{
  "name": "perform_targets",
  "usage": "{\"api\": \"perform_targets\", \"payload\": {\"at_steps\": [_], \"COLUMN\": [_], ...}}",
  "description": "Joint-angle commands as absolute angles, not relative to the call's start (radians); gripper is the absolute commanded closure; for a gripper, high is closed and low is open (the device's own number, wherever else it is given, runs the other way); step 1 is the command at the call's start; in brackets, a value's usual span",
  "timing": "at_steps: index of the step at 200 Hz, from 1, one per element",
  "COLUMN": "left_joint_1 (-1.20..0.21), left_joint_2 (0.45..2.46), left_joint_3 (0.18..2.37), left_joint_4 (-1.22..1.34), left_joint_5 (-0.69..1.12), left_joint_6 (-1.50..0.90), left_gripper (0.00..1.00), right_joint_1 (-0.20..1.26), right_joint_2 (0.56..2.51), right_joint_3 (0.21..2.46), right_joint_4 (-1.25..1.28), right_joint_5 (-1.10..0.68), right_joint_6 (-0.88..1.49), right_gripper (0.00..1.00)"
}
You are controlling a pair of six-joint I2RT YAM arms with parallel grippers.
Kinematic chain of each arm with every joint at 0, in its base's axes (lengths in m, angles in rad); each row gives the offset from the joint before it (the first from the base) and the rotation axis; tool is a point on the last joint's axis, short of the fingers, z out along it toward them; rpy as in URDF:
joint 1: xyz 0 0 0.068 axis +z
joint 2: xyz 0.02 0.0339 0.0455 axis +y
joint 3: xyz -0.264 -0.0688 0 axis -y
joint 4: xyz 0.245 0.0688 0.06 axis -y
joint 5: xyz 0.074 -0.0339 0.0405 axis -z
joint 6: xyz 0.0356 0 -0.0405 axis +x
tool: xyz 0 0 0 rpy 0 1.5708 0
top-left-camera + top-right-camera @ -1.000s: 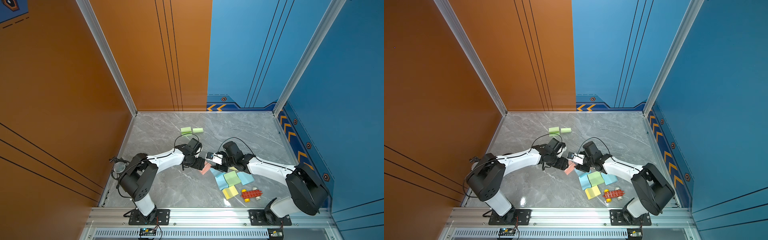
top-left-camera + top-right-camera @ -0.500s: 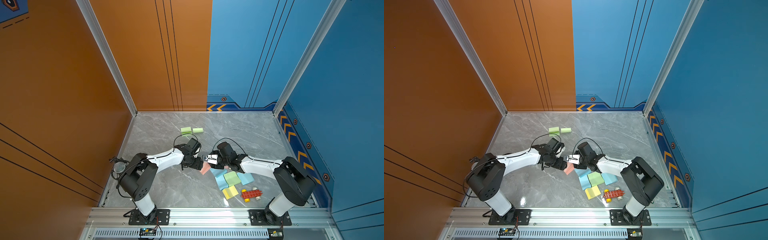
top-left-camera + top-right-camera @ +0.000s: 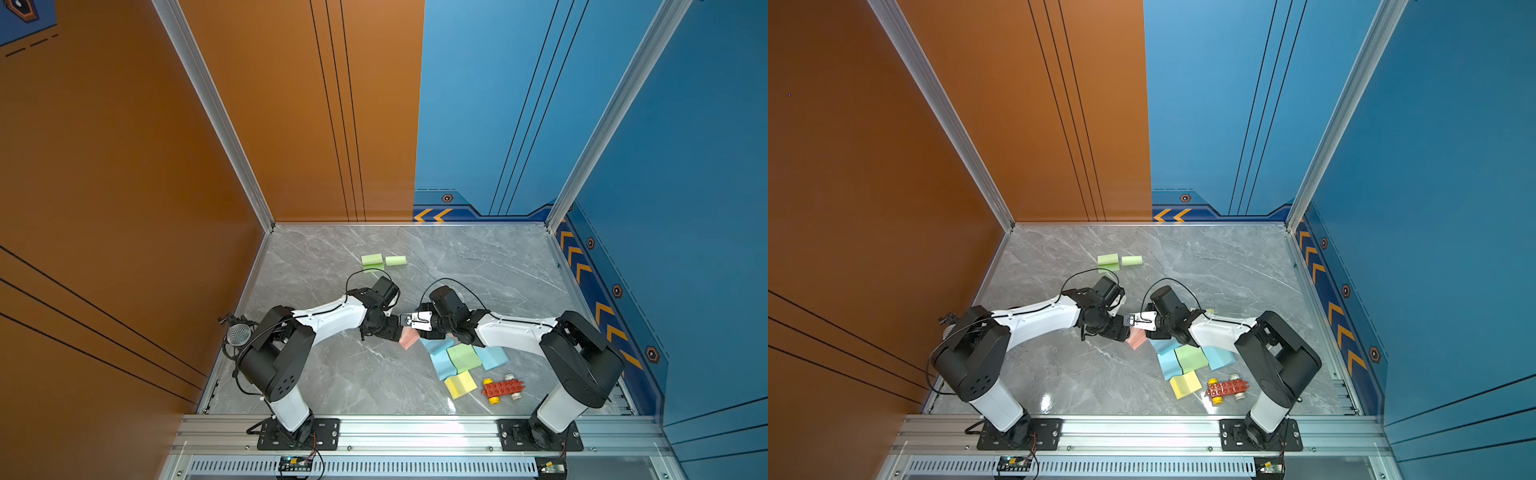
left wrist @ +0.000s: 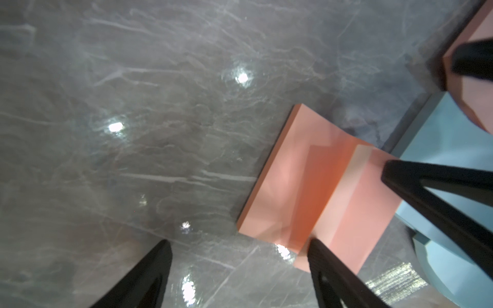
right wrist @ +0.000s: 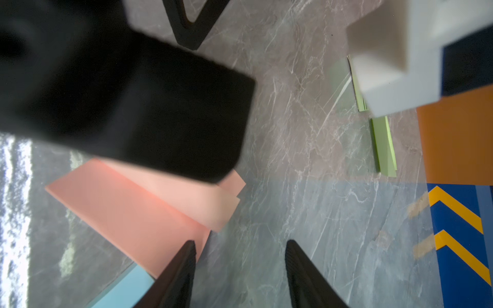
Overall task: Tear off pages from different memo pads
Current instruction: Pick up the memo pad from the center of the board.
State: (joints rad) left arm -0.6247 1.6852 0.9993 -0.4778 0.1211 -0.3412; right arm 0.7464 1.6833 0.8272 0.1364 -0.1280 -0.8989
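The left pincer stands wide open and empty, one finger at the edge of the thick square salmon-pink paper memo pad lying on the grey marble table. It should pin the block while the right pincer, half open and empty, nips only the lifted top sheet. Just beyond crowd blue, green and yellow pads; open table lies leftward.

Your surface is showing as polished grey marble-look stone, throwing back lamp glare. The pink memo pad is reading as smooth matt paper; the blue memo pads just beside it are looking equally matt. At the pink memo pad, the left tool is showing fingers of ribbed matt black plastic. The toy car is gleaming as studded red plastic.
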Motion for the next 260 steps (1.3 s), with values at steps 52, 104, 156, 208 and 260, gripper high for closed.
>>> {"api": "perform_targets", "payload": {"at_steps": [52,104,156,208,260], "left_joint_1": [-0.581,-0.501,-0.480,-0.460,-0.460], "left_joint_2": [1.579,1.492,1.454,1.422,1.411], "left_joint_3": [1.001,0.930,0.885,0.866,0.854], "left_joint_4": [-0.410,-0.410,-0.410,-0.410,-0.408], "left_joint_5": [0.276,0.285,0.257,0.236,0.236], "left_joint_6": [-0.365,-0.385,-0.400,-0.411,-0.414], "left_gripper": [0.15,0.09,0.09,0.09,0.09], "right_joint_1": [0.794,0.810,0.817,0.824,0.835], "right_joint_2": [1.738,1.745,1.761,1.764,1.778], "right_joint_3": [0.810,0.822,0.842,0.875,0.900], "right_joint_4": [0.190,0.153,0.076,-0.047,-0.051], "right_joint_5": [-0.139,-0.133,-0.114,-0.112,-0.080], "right_joint_6": [-0.936,-0.963,-1.002,-1.027,-1.038], "right_gripper": [0.38,0.36,0.36,0.36,0.37]}}
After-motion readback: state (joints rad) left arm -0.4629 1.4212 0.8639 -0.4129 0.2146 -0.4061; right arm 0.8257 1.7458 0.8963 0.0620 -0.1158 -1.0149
